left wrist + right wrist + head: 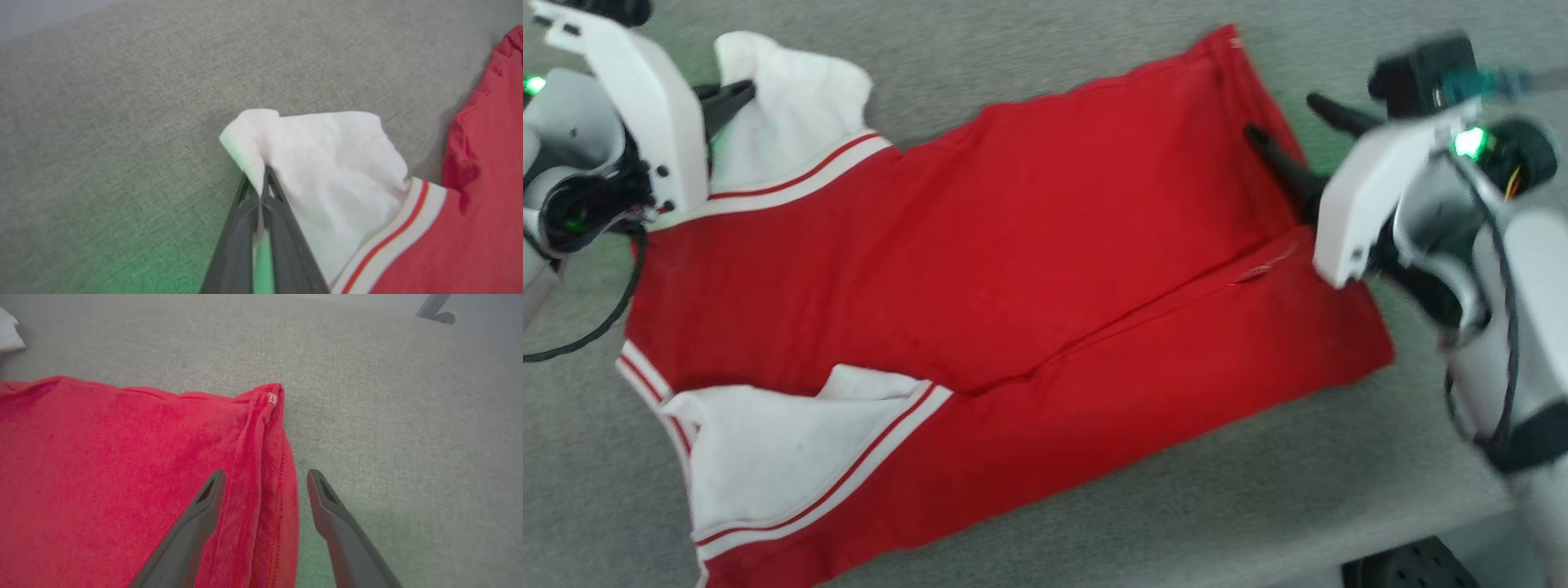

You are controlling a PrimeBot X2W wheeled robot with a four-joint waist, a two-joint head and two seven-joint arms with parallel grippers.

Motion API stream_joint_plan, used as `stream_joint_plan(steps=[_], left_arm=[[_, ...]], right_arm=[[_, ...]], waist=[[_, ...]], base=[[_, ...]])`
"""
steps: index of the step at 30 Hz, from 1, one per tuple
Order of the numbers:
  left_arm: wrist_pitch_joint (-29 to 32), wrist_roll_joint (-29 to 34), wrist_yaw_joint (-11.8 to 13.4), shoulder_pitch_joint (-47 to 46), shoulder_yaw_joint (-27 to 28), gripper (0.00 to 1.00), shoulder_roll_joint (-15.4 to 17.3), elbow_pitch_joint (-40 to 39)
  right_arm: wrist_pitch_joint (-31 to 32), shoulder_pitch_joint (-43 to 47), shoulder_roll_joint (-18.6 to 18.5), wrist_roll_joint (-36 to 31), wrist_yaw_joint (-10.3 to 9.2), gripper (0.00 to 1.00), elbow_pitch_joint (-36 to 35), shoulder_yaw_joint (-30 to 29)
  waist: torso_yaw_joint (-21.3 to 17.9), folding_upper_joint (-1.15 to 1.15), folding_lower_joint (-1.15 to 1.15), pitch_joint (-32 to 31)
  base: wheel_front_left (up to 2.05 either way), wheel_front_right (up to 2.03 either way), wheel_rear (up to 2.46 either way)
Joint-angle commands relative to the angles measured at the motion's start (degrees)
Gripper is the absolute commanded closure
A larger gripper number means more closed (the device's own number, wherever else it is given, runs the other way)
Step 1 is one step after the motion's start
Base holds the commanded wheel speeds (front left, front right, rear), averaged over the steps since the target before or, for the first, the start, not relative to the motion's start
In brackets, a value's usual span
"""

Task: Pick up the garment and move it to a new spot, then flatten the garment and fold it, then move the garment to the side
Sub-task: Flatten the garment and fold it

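The garment [1013, 245] lies plain red side up across the grey cloth surface, folded along its length, with one white sleeve [792, 90] at the far left and another at the near left. My left gripper [742, 91] is shut on the far sleeve's edge. In the left wrist view its fingers [282, 212] pinch the white sleeve [335, 163] at its corner. My right gripper [1281, 115] stands open over the garment's hem at the right. In the right wrist view the right gripper [265, 475] straddles the red hem [269, 428], one finger above the cloth and one beyond its edge.
The grey cloth-covered table [1258, 490] ends at the lower right, where a dark part of the robot's base [1413, 567] shows below the edge. A grey leg [435, 308] stands beyond the table's far side.
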Motion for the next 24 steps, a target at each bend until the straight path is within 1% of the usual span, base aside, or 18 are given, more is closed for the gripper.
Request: stream_joint_plan(steps=[1, 2, 5, 10, 11, 12, 13, 14, 17, 19, 20, 24], left_arm=[[-0.29, 0.10, 0.06, -0.70, -0.33, 1.00, -0.42, -0.10], [-0.49, 0.25, 0.06, -1.19, -0.49, 1.00, -0.72, -0.12], [-1.13, 0.53, 0.06, -2.42, -0.96, 1.00, -2.21, -0.05], [-2.58, -0.13, 0.05, -3.79, -1.58, 1.00, -3.86, -0.54], [-2.83, -0.13, 0.06, -3.83, -1.71, 1.00, -4.08, -0.53], [-3.07, -0.11, 0.06, -3.85, -1.86, 1.00, -4.31, -0.53], [-3.49, -0.24, 0.06, -3.85, -1.95, 1.00, -4.53, -0.64], [-4.03, -0.60, 0.06, -3.73, -1.98, 1.00, -4.72, -0.81], [-5.60, -1.77, 0.06, -2.73, -2.13, 1.00, -4.98, -1.28], [-7.70, -3.67, 0.06, -1.68, -2.16, 1.00, -5.36, -2.41], [-7.70, -3.67, 0.06, -1.68, -2.16, 1.00, -5.36, -2.41], [-11.30, -4.83, 0.06, 0.19, -2.33, 1.00, -5.14, -5.83]], right_arm=[[1.79, -2.40, -0.87, 0.71, -0.03, 0.00, 1.80, 0.69], [3.49, -4.94, -1.41, 1.42, -0.03, 0.00, 3.74, 1.46], [6.92, -11.29, -1.39, 3.06, -0.03, 0.00, 10.09, 2.25], [12.22, -17.28, -0.87, 6.00, -0.02, 0.00, 18.32, 3.94], [12.76, -17.47, -0.85, 6.45, -0.02, 0.07, 19.21, 4.75], [12.98, -17.66, -0.92, 6.99, -0.01, 0.51, 19.90, 5.29], [12.71, -17.95, -0.93, 7.54, -0.01, 0.60, 20.36, 5.78], [12.06, -18.15, -1.01, 8.14, -0.01, 1.00, 20.75, 5.96], [9.89, -18.07, -2.15, 8.83, -0.02, 1.00, 21.77, 6.49], [6.83, -17.43, -3.42, 9.58, -0.02, 1.00, 21.81, 6.68], [6.83, -17.43, -3.42, 9.58, -0.02, 1.00, 21.81, 6.68], [3.51, -14.86, -5.64, 10.44, -0.02, 1.00, 19.73, 7.73]], waist=[[1.93, 0.00, 0.00, 1.27], [2.56, 0.00, 0.00, 1.61], [4.34, 0.00, 0.00, 2.57], [6.31, 0.00, 0.00, 3.23], [6.57, 0.00, 0.00, 3.18], [6.78, 0.00, 0.00, 3.08], [6.96, 0.00, 0.00, 2.92], [7.12, 0.00, 0.00, 2.69], [7.76, 0.00, 0.00, 1.39], [8.77, 0.00, 0.00, -0.98], [8.77, 0.00, 0.00, -0.98], [10.61, 0.00, 0.00, -5.27]], base=[[0.00, 0.00, 0.00], [0.00, 0.00, 0.00], [0.00, 0.00, 0.00], [0.00, 0.00, 0.00], [0.00, 0.00, 0.00], [0.00, 0.00, 0.00], [0.00, 0.00, 0.00], [0.00, 0.00, 0.00], [0.00, 0.00, 0.00], [0.00, 0.00, 0.00], [0.00, 0.00, 0.00], [0.00, 0.00, 0.00]])
